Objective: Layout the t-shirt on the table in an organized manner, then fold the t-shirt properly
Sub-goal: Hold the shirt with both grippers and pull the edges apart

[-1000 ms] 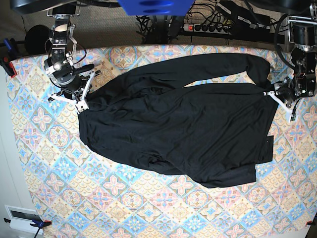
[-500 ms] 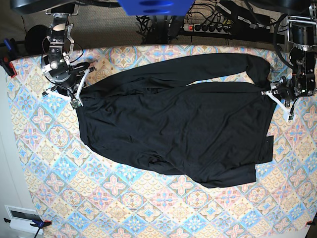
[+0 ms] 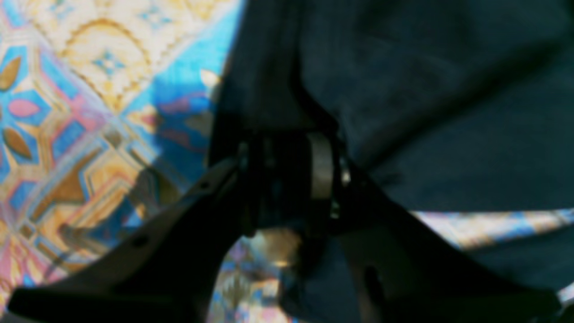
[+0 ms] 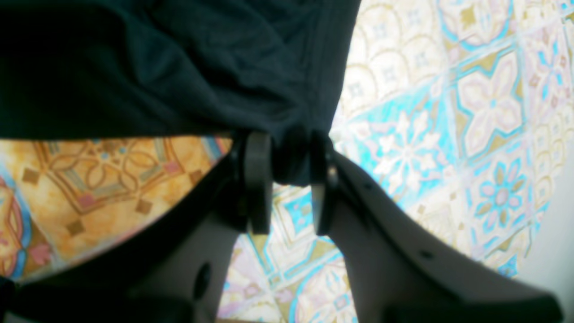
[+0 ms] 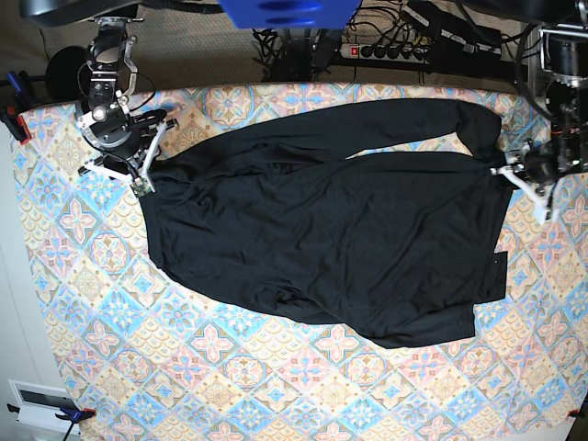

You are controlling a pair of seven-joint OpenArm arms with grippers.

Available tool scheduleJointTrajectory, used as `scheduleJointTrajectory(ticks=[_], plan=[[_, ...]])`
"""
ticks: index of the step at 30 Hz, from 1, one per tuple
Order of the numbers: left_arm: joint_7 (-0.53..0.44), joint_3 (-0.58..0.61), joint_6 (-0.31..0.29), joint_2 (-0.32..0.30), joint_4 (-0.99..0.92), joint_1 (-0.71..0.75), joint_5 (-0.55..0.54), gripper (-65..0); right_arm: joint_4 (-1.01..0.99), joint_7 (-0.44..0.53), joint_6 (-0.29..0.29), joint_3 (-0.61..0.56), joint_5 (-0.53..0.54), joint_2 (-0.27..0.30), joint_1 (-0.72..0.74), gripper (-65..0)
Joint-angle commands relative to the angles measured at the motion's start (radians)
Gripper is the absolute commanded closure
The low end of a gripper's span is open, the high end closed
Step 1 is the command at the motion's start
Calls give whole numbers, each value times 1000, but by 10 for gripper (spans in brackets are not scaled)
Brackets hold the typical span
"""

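The black t-shirt point(image 5: 322, 230) lies spread across the patterned table point(image 5: 230, 386), one long sleeve stretched along the far edge. My right gripper point(image 5: 143, 180) sits at the shirt's left corner. In the right wrist view its pads point(image 4: 258, 179) stand apart, with a bunch of the t-shirt's hem point(image 4: 291, 161) loose between them and table showing below. My left gripper point(image 5: 505, 175) is at the shirt's right edge. The left wrist view is blurred; the left gripper's point(image 3: 287, 179) jaws stand apart there too, with dark cloth point(image 3: 448, 112) lying between and above them.
A power strip and cables point(image 5: 395, 46) lie behind the table's far edge. A blue block point(image 5: 289, 11) hangs above the middle at the back. A white box point(image 5: 41, 402) sits off the table's near left corner.
Both grippers have parted their jaws. The right gripper moved slightly up and left, and the left gripper shifted slightly right.
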Motion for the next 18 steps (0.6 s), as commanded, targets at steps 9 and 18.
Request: scheduleJointTrajectory(ticks=[9, 18], plan=[[-7, -49, -23, -24, 58, 15, -64, -221, 16, 15, -6, 5, -1, 12, 11, -136], [-11, -38, -23, 105, 54, -38, 92, -226, 16, 18, -4, 5, -1, 12, 11, -136]])
